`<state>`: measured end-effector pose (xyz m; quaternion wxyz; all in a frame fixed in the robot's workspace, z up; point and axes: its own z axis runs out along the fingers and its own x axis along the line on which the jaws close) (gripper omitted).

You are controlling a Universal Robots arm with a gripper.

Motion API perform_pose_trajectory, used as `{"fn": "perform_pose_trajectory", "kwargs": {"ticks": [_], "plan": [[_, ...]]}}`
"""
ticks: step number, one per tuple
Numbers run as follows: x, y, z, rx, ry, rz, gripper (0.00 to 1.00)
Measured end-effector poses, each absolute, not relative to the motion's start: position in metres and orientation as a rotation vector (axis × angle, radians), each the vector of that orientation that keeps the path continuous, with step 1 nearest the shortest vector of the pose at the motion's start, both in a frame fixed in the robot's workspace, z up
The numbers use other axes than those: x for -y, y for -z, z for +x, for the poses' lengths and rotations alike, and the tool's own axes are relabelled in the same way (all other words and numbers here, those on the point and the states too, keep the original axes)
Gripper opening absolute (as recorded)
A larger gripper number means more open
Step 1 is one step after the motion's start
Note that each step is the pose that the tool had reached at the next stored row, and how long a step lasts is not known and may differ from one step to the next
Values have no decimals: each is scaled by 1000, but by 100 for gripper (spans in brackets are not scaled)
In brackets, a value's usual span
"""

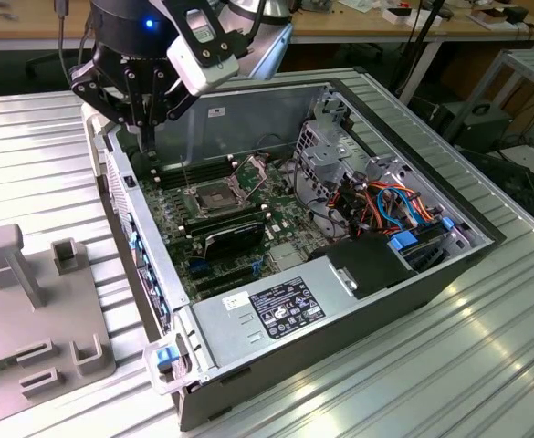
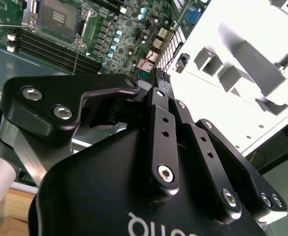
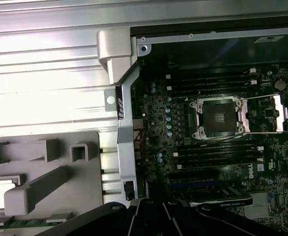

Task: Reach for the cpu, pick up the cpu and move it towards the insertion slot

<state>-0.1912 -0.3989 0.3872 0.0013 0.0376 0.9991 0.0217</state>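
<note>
Above case wall (image 1: 113, 173), end effector (image 1: 147, 137), memory slots (image 3: 217, 152) flanking insertion slot (image 3: 218, 117).

I note the cpu (image 3: 0, 189) seated in the grey fixture plate (image 3: 84, 196), partly behind a grey bar (image 3: 35, 189). Just beside the plate stands the open computer case (image 3: 125, 123) — motherboard (image 3: 158, 123) exposed. The insertion slot (image 3: 220, 117) lies well apart from the cpu: silver frame, dark centre, black memory slots (image 3: 212, 83) on either side. The gripper (image 3: 158, 221) shows as a black body at the picture's edge.

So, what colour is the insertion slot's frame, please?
The insertion slot frame is silver, clearest in the first wrist view.
</note>
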Motion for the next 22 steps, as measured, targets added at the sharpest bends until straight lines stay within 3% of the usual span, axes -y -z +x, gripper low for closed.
{"fn": "perform_pose_trajectory", "kwargs": {"ticks": [22], "plan": [[399,-386,-205,-3138,-68,118,11]]}}
